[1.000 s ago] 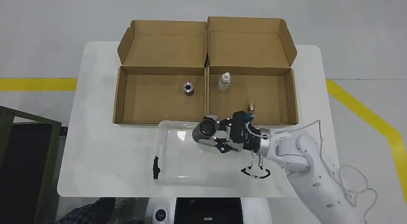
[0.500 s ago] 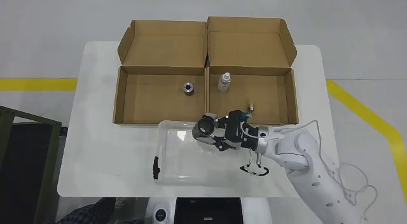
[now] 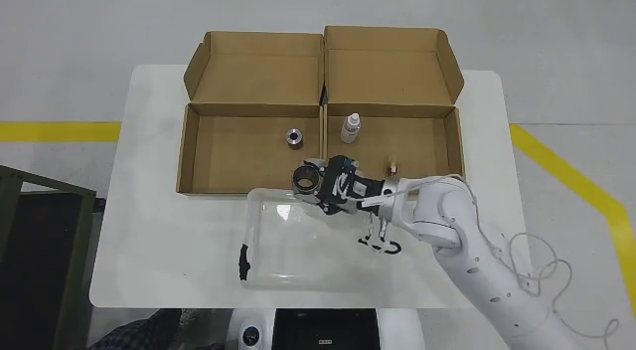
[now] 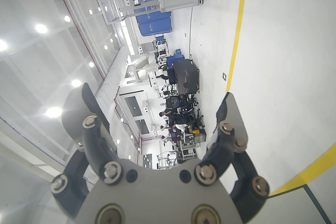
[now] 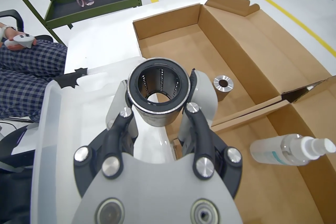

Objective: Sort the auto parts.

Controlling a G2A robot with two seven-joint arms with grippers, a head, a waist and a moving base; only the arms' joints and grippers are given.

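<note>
White desk (image 3: 149,211) sits on a grey shop floor w/ a yellow floor line (image 3: 60,131) behind it; a dark green metal shelf unit (image 5: 86,3) stands off to one side. On the desk: 2 brown boxes, flaps open, side by side & touching, i.e. left cardboard box (image 3: 214,161) & right cardboard box (image 3: 427,156), plus 1 clear plastic tray (image 3: 273,261) just in front, its far rim right up against the boxes' near walls. 1 black jagged scrap (image 3: 241,262) sits on the tray's left rim. Left box holds 1 small silver metal bushing (image 3: 294,136), upright, bore up, near the partition. Right box holds 1 white plastic spray bottle (image 3: 351,129) standing upright near the shared wall, & 1 tiny brass-coloured part (image 3: 394,164) nearer the front wall, too small to ID. Right gripper (image 5: 159,87) is clenched on 1 dark steel cylindrical linear bearing (image 5: 157,112) w/ a black end ring, fingers part-closed on opposite sides of the barrel, bore facing the wrist cam. Bearing is at the left box's front-right corner, over the near wall where it meets the tray rim; that wall & the partition betw. boxes lie below it, bushing further in. Cannot tell its height above the cardboard. Left gripper (image 4: 157,95) is away from the desk, aimed into the hall, jaws spread wide, nothing betw. them.
</note>
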